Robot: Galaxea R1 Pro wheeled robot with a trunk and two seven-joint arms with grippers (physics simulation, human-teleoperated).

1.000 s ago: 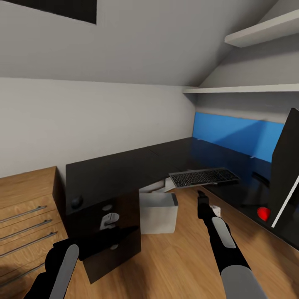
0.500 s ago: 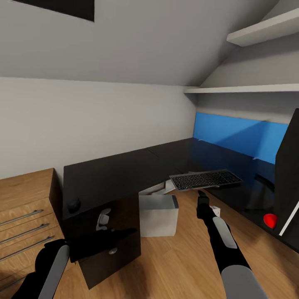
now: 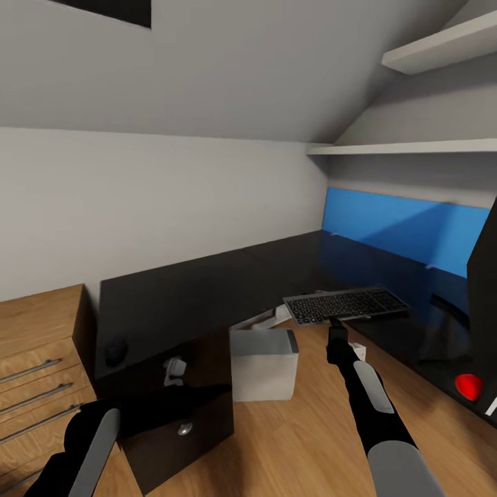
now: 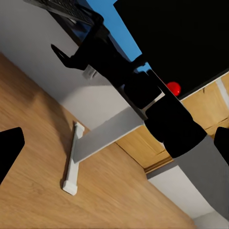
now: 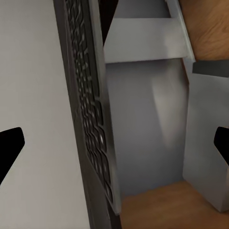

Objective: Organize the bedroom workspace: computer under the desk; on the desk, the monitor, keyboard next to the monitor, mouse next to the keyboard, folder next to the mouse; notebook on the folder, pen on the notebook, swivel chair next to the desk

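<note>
Pale marks on the dark keys of the keyboard (image 3: 345, 304), too small to read; a red dot (image 3: 469, 385) at the lower corner of the monitor (image 3: 485, 276) at the far right, with no lettering legible on it. Keyboard tilted over the inner edge of the glossy black bench (image 3: 207, 290), its near edge just above the right gripper (image 5: 114, 143), seen edge-on in the right wrist view (image 5: 90, 119) between jaws spread wide and not pressing on it. Whether resting on the bench edge or hanging clear of it, impossible to tell. Left gripper (image 4: 114, 148) in front of the black drawers, jaws likewise released and holding nothing. Mouse (image 3: 115, 351) on the near left end of the bench, well apart from the keyboard. Computer (image 3: 262, 362) as a light-grey box on the wooden floor (image 3: 297, 442) in the crook of the L-shaped bench, beside the black drawers (image 3: 179, 414) with a round knob (image 3: 183, 429). A white bench leg (image 3: 269, 319) just behind the box. Light wooden dresser (image 3: 34, 331) with long bar handles at the near left, touching the bench end. Pale grey walls under a sloped ceiling, a blue panel (image 3: 407, 228) along the far right wall behind the bench, and two white shelves (image 3: 414, 147) above it.
</note>
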